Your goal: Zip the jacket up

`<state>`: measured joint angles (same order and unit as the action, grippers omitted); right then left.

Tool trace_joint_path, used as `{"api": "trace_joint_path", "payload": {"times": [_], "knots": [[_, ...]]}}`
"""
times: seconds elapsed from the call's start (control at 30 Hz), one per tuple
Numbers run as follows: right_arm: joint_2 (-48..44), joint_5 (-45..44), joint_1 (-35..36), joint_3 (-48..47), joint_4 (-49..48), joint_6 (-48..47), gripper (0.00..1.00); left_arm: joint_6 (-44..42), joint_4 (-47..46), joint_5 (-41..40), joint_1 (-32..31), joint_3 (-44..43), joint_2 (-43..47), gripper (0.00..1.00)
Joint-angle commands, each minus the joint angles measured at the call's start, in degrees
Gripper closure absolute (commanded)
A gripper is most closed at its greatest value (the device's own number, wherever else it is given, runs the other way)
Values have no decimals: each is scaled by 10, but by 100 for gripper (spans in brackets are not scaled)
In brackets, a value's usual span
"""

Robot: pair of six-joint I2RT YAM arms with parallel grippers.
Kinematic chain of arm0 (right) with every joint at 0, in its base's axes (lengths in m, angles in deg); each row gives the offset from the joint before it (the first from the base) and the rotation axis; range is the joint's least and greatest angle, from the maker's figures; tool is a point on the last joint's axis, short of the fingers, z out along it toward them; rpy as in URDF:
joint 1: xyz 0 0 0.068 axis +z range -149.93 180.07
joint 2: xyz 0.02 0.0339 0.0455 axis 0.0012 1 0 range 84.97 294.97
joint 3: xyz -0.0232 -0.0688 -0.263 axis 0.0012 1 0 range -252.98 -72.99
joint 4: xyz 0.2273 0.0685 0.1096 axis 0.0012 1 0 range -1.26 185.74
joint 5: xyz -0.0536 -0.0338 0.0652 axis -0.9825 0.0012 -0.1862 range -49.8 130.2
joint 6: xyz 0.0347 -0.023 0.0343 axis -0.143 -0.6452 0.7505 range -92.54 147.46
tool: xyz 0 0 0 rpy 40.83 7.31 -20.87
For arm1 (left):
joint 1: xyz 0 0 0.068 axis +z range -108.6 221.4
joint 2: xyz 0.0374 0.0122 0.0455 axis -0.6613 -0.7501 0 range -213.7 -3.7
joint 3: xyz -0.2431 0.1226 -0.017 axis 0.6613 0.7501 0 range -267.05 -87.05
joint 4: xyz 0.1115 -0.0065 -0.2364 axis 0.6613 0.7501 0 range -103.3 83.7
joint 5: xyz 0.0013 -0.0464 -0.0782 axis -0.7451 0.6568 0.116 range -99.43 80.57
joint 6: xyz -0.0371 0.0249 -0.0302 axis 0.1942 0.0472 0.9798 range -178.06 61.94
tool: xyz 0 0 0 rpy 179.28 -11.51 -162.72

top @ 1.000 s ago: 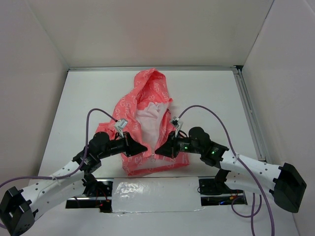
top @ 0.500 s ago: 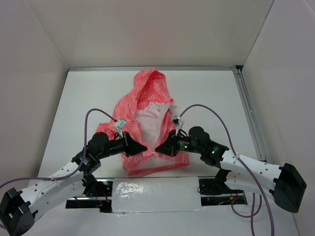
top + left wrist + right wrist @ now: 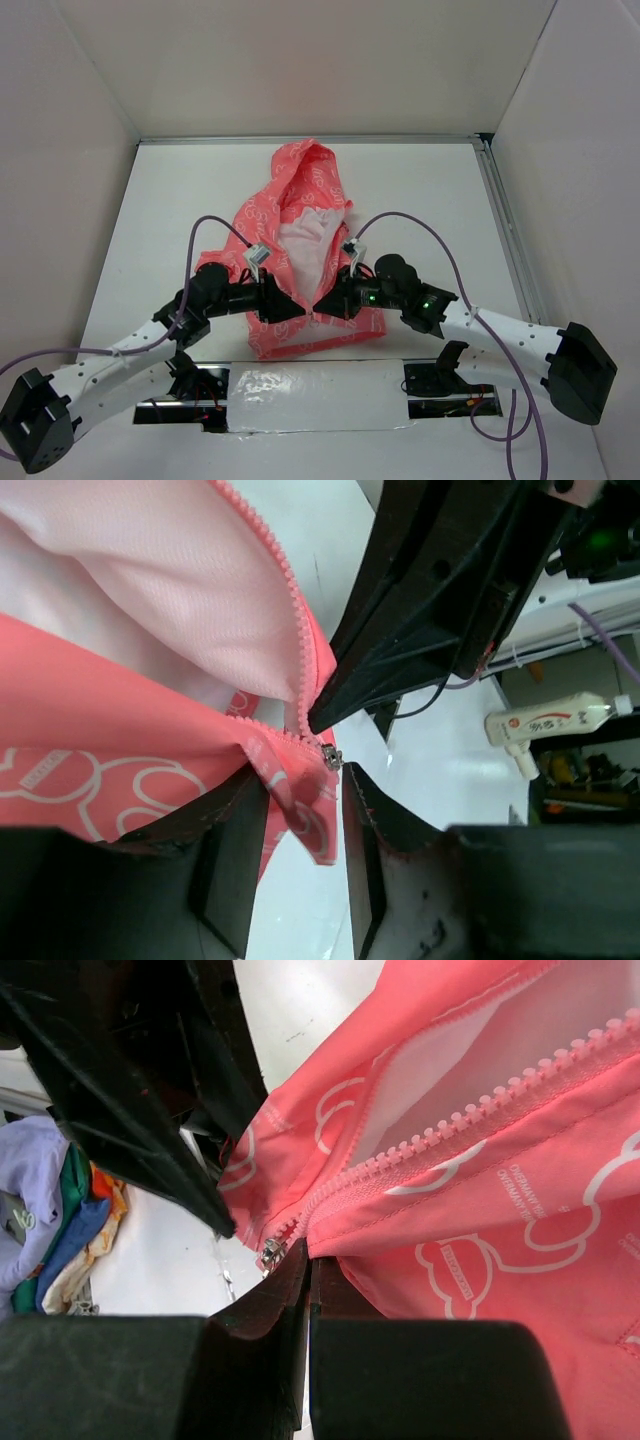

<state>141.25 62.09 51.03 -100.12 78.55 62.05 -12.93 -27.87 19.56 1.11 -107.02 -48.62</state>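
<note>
The coral-pink jacket with white print lies on the table, hood at the far end, its front open above the hem and showing whitish lining. The zipper slider sits low near the hem and also shows in the right wrist view. My left gripper is open; in the left wrist view a fold of the left front panel hangs between its jaws, just beside the slider. My right gripper is shut on the jacket's right zipper edge, tip to tip with the left one.
A shiny silver strip runs along the table's near edge between the arm bases. White walls enclose the table on three sides. A pile of coloured clothes and a white bottle lie off the table.
My left gripper has moved right, closer to the zipper's bottom end and the right gripper. The right gripper has edged slightly left, still shut on the fabric.
</note>
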Motion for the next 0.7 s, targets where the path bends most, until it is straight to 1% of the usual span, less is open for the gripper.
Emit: {"api": "trace_joint_path", "payload": {"times": [0.0, 0.2, 0.3, 0.43, 0.67], "knots": [[0, -3, -2, -26, -18, -13, 100, 6, -23, 25, -2, -23, 11, 50], [-7, -11, -2, -17, -25, -2, 100, 15, -16, 19, -2, -17, 28, 47], [0, -11, 3, -20, -42, 6, 100, 15, -27, 30, -2, -16, 20, 49], [0, -34, 15, -25, -40, 13, 100, 16, -24, 31, -2, -22, -1, 51], [-6, -46, 24, -23, -46, 21, 100, 18, -30, 31, -2, -27, -15, 54]]}}
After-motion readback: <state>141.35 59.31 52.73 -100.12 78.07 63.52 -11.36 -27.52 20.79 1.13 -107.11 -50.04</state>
